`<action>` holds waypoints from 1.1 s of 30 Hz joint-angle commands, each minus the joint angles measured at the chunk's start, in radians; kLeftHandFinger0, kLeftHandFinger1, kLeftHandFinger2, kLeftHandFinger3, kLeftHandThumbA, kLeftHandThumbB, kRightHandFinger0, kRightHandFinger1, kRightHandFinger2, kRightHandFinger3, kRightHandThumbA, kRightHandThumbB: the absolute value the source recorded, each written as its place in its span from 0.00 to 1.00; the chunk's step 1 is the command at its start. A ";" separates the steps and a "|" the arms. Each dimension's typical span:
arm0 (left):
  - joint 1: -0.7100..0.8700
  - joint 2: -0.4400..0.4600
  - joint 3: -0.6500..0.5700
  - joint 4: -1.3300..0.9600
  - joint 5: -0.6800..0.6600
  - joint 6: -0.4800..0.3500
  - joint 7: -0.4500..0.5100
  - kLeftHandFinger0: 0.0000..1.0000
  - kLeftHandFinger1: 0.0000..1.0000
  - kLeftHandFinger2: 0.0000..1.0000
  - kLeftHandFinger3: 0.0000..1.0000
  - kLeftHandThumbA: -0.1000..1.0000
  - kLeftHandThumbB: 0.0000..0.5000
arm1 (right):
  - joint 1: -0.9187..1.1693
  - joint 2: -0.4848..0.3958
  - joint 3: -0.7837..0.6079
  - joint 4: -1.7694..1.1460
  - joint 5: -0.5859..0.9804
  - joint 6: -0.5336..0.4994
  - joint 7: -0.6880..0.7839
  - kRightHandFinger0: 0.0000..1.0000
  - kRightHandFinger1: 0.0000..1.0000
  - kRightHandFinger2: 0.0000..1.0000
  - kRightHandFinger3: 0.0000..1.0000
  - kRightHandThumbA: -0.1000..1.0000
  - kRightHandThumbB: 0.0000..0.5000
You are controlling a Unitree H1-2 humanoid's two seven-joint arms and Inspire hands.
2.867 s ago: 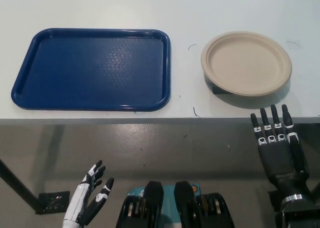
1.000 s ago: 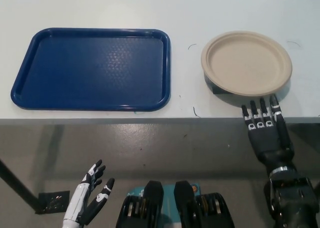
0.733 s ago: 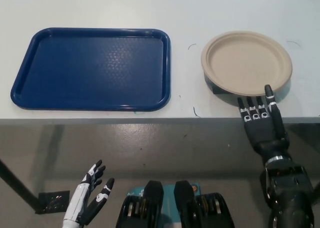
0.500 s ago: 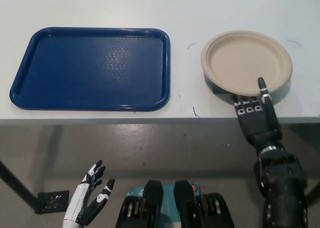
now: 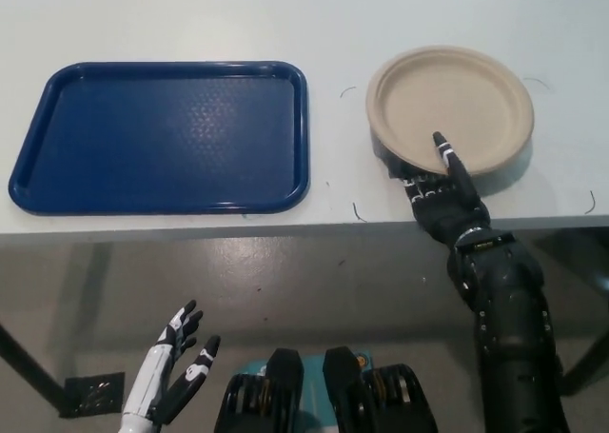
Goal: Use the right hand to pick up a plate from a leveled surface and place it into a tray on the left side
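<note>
Head view: since half a second ago your black right hand [image 5: 443,197] has slid under the near rim of the round beige paper plate [image 5: 449,109], one digit lying on top, pinching it; the textured blue plastic tray [image 5: 160,136] lies left; the white left hand [image 5: 174,378] rests low, fingers spread; no writing legible.

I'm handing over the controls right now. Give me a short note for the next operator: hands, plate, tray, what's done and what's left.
Right hand: at the near rim of the plate, one finger lying over the rim, the others tucked below it; no full hold visible.
Left hand: open, resting low at the left, below the table edge.
Plate: on the table, right side, sitting on a small dark block.
Tray: blue, to the plate's left, nothing in it.
Done: reach to the plate.
Left: close on the rim, lift, carry left, set the plate in the tray.
</note>
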 commanded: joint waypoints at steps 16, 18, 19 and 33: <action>0.021 0.010 0.010 -0.027 -0.020 -0.039 -0.003 1.00 1.00 1.00 1.00 0.72 0.32 | 0.139 0.073 0.028 -0.297 -0.120 0.034 -0.046 0.00 0.17 0.56 0.75 0.72 0.00; 0.024 0.013 0.010 -0.027 -0.017 -0.038 -0.003 1.00 1.00 1.00 1.00 0.72 0.31 | 0.211 0.099 0.074 -0.466 -0.172 0.031 -0.054 0.00 0.20 0.55 0.72 0.66 0.00; 0.023 0.014 0.010 -0.028 -0.017 -0.036 -0.003 1.00 1.00 1.00 1.00 0.72 0.31 | 0.215 0.100 0.077 -0.474 -0.173 0.031 -0.056 0.00 0.20 0.55 0.71 0.66 0.00; 0.023 0.017 0.005 -0.026 -0.015 -0.035 -0.009 1.00 1.00 1.00 1.00 0.75 0.31 | 0.453 0.112 0.212 -1.072 -0.167 0.109 -0.099 0.00 0.06 0.42 0.48 0.73 0.00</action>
